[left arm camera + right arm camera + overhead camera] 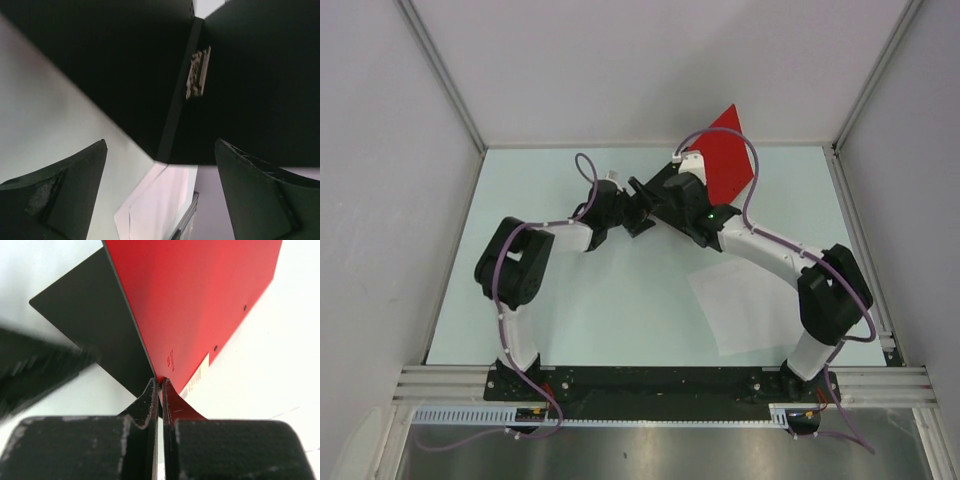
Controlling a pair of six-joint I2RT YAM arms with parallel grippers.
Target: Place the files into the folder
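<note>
In the right wrist view, your right claw [159, 386] is clenched on the near edge of the folder [200, 300], both fingers pressed together where the red cover meets the black. You see one folder. Its red outer face fills the upper right and is cut off by the top of the frame, and a black panel spreads out to the left of it. One white label [197, 377] sits at the cover's lower edge, partly hidden behind a finger. The small red print beside it is too small to read. Two dark dots mark the cover near its right edge. A dark blurred shape at the left cannot be made out

In the left wrist view, your left claw [161, 144] stands released, its two fingers wide apart at the bottom corners. The folder's black inside fills the upper frame, too dark for detail apart from one pale clip [198, 72] by the fold. Below it, a pale corner lies on the surface [45, 115]; you cannot tell whether it is a file

In the top view, the folder is raised and tilted at the far side of the surface, right of centre. A red triangle and part of the black inside show, and the rest is hidden behind the two claws. One file sheet [745, 305] lies flat at the near right, its edge under the right arm. You cannot tell whether more sheets lie beneath it, and no print on it is legible
</note>
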